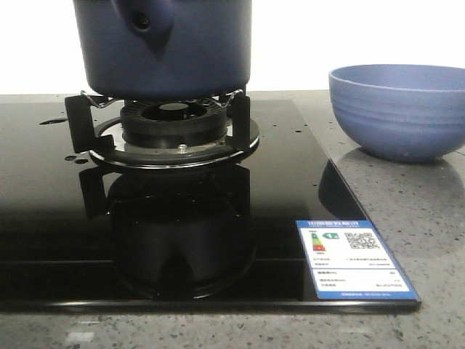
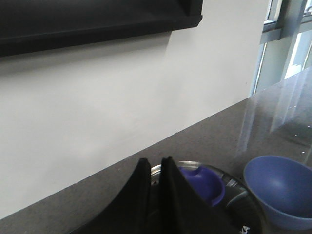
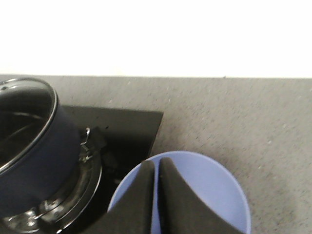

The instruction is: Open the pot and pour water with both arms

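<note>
The dark navy pot [image 1: 167,51] stands on the gas burner [image 1: 174,123], its stubby handle socket [image 1: 145,22] facing the camera. A metal-rimmed lid [image 3: 19,126] lies on it in the right wrist view, and its blue knob [image 2: 204,184] shows in the left wrist view. My left gripper [image 2: 155,163] hangs above the lid beside the knob, shut with nothing between its fingers. Over the light blue bowl [image 3: 209,190] my right gripper [image 3: 157,165] is also shut and holds nothing. Neither gripper appears in the front view.
The light blue ribbed bowl [image 1: 396,109] sits on the speckled grey counter, right of the black glass cooktop [image 1: 43,218]. A blue-edged energy label [image 1: 356,260] is stuck on the cooktop's front right corner. A white wall runs behind the counter.
</note>
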`<state>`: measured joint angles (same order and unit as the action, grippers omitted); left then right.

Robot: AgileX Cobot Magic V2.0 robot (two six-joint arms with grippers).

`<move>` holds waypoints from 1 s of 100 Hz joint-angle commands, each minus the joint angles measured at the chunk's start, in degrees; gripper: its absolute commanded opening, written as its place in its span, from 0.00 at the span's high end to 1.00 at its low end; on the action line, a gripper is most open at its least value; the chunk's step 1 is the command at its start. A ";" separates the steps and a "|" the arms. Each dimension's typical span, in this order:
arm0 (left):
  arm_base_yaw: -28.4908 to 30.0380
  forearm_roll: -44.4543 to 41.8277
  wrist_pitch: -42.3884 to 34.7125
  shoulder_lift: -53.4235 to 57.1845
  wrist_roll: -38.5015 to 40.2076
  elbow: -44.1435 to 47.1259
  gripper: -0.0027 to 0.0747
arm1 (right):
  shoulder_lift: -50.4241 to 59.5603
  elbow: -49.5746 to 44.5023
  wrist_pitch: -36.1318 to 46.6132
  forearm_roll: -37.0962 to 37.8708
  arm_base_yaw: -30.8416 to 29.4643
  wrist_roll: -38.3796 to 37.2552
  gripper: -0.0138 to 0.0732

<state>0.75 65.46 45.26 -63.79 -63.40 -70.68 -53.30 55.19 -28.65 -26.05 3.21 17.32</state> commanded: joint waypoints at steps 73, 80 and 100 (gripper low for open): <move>0.51 4.36 -31.13 54.25 1.85 54.87 0.99 | 33.48 -39.15 26.64 -1.98 -0.02 6.09 0.91; 0.51 5.08 -30.52 55.45 1.85 55.53 0.99 | 33.48 -39.15 26.37 -2.07 -0.02 6.09 0.91; 0.51 5.17 -29.57 55.69 1.85 55.53 0.99 | 33.48 -39.15 26.37 -2.22 -0.02 6.09 0.91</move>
<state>1.24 68.87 16.60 -7.62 -62.06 -13.63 -19.70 14.53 -6.90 -27.91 3.21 22.96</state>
